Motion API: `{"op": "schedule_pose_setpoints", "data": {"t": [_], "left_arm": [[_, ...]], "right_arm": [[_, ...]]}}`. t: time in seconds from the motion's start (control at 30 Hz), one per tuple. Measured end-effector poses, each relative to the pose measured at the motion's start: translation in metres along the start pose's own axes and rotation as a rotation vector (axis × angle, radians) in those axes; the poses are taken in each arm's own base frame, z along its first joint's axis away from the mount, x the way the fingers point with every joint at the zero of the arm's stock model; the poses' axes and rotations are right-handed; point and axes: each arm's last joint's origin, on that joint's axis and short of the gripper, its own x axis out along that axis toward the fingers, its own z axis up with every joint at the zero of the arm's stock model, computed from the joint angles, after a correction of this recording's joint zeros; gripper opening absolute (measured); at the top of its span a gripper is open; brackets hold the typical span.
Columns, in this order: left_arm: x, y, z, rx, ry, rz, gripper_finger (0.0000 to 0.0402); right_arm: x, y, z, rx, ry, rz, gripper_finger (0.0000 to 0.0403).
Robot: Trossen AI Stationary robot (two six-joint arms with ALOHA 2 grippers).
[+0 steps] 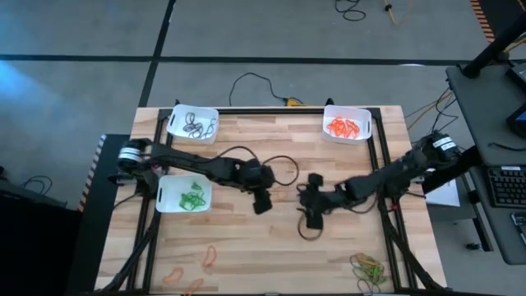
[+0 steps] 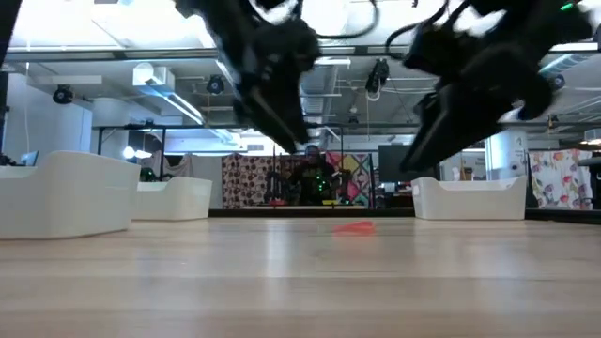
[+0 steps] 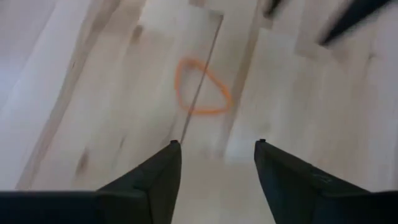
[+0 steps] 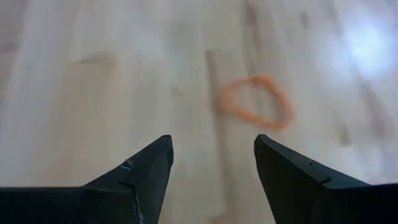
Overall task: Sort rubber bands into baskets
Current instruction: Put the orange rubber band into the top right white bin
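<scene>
1. Mid-table, from above, I had both arms reaching toward each other; left gripper (image 1: 263, 200) and right gripper (image 1: 313, 216) sat near one another, both over bare wood.
2. Left gripper (image 3: 216, 146): fingers apart, nothing between them. One orange rubber band (image 3: 200, 87) lay flat on the table (image 1: 246, 247) ahead of the tips, apart from them, no contact.
3. Right gripper (image 4: 212, 140): fingers spread wide, empty. An orange band (image 4: 257, 101) lay flat just ahead of the tips, nearer one finger than the other, not touched.
4. I couldn't tell whether both wrist cameras saw the same band.
5. At table height I saw a small orange band (image 2: 354, 225) lying flat on the wood, below and between the two raised grippers.
6. Baskets: one (image 1: 192, 123) at the far left held dark bands, one (image 1: 346, 125) at the far right held orange bands, one (image 1: 183, 195) beside the left arm held green bands.
7. Loose bands on the table: orange ones (image 1: 208, 259) at the near left edge, a greenish tangle (image 1: 368, 267) at the near right corner.
</scene>
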Motion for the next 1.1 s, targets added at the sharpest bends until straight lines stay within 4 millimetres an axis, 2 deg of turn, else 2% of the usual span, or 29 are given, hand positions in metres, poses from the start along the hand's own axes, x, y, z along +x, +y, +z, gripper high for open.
{"op": "schedule_pose_setpoints", "data": {"t": [0.1, 0.2, 0.3, 0.5, 0.63, 0.73, 0.9, 1.1], "left_arm": [[-0.02, -0.002, -0.016, -0.081, 0.02, 0.05, 0.0196], [-0.036, -0.006, -0.036, -0.181, 0.007, 0.092, 0.0196], [-0.05, -0.014, -0.053, -0.249, -0.019, 0.074, 0.0197], [-0.068, -0.027, -0.084, -0.288, 0.029, 0.057, 0.0197], [-0.076, -0.032, -0.1, -0.268, 0.096, 0.091, 0.0197], [-0.081, -0.034, -0.106, -0.252, 0.127, 0.109, 0.0197], [-0.085, -0.038, -0.114, -0.217, 0.17, 0.111, 0.0197], [-0.095, -0.042, -0.122, -0.176, 0.194, 0.103, 0.0197]], "right_arm": [[0.01, -0.018, 0.007, -0.05, -0.036, 0.001, 0.0219], [0.023, -0.035, 0.013, -0.05, -0.066, 0.072, 0.0219], [0.036, -0.046, 0.012, -0.056, -0.061, 0.113, 0.0219], [0.064, -0.04, 0.005, -0.111, -0.04, 0.198, 0.0219], [0.087, -0.038, 0.002, -0.073, 0.014, 0.16, 0.0218], [0.095, -0.037, 0.005, -0.048, 0.009, 0.125, 0.0208], [0.105, -0.036, 0.005, -0.039, 0.029, 0.122, 0.0161], [0.105, -0.037, 0.005, -0.041, 0.04, 0.091, 0.0061]]}}
